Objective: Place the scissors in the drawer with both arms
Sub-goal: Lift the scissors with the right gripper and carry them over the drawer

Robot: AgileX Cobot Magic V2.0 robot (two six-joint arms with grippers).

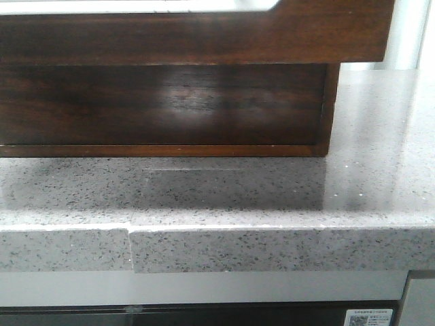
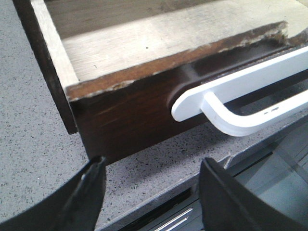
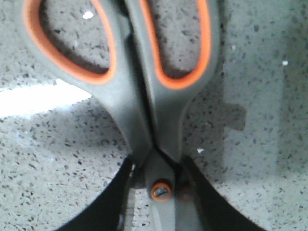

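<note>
Across the front view, only the dark brown drawer (image 1: pixel 163 102) shows, pulled out over the speckled grey countertop (image 1: pixel 272 197); neither arm nor the scissors appear, so clearance cannot be judged there.

From the left wrist view, the left gripper (image 2: pixel 154 192) hangs with its jaws spread and empty, just short of the drawer's white handle (image 2: pixel 240 103). The drawer's pale floor (image 2: pixel 159 38) lies exposed. If that arm drifts, a finger could knock the handle and push the drawer shut.

Under the right wrist camera, the right gripper (image 3: pixel 156 192) is clamped on the grey, orange-lined scissors (image 3: pixel 139 72) near the pivot screw (image 3: pixel 160 191), above the countertop. The blades are hidden, probably closed; held so near the pivot, the scissors could swivel or catch the drawer's worn front edge (image 2: pixel 168 67).
</note>
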